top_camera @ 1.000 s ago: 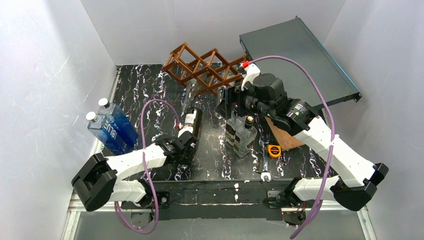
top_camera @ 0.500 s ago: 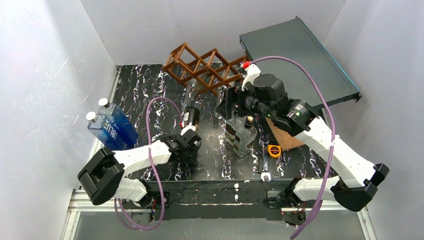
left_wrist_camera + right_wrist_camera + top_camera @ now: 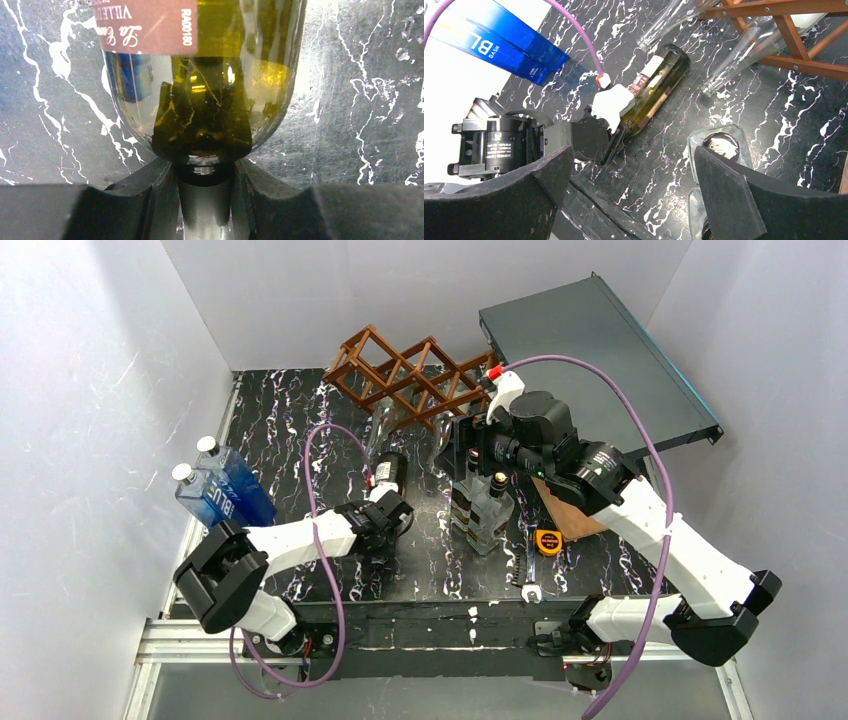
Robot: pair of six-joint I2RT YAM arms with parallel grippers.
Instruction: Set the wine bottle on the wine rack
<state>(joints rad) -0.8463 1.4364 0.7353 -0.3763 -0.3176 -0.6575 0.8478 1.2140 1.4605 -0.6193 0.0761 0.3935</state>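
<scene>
Black marble-patterned tabletop (image 3: pixel 330 430) within white walls. The left gripper (image 3: pixel 205 175) is clenched on the neck of the wine bottle (image 3: pixel 200 75); its two dark fingers (image 3: pixel 145 185) press the neck from either side just behind the shoulder. The bottle is green glass with a dark red label. It lies on its side on the tabletop with its base pointing away from the arm, toward the wine rack (image 3: pixel 405 375) at the far edge. Bottle and rack are apart and no opening is yet engaged.

Two clear bottles (image 3: pixel 744 50) lie between the base and the rack, their bodies reaching in among its bars. The right gripper (image 3: pixel 634 200) hangs spread wide, holding nothing, above a cluster of square glass bottles (image 3: pixel 485 505) just right of the wine bottle. Blue bottles (image 3: pixel 225 490) stand at the left edge, and a dark grey panel (image 3: pixel 600 350) leans at the back right.

The step in hand is probably carrying the bottle to the rack base first. A neck hold sits far from the heavy body, so the base will tend to sag. It would be best to keep the clamp firm and raise slowly. The bottle's axis should be lined up with a free diamond before it is advanced, and the path should clear the clear bottles.
</scene>
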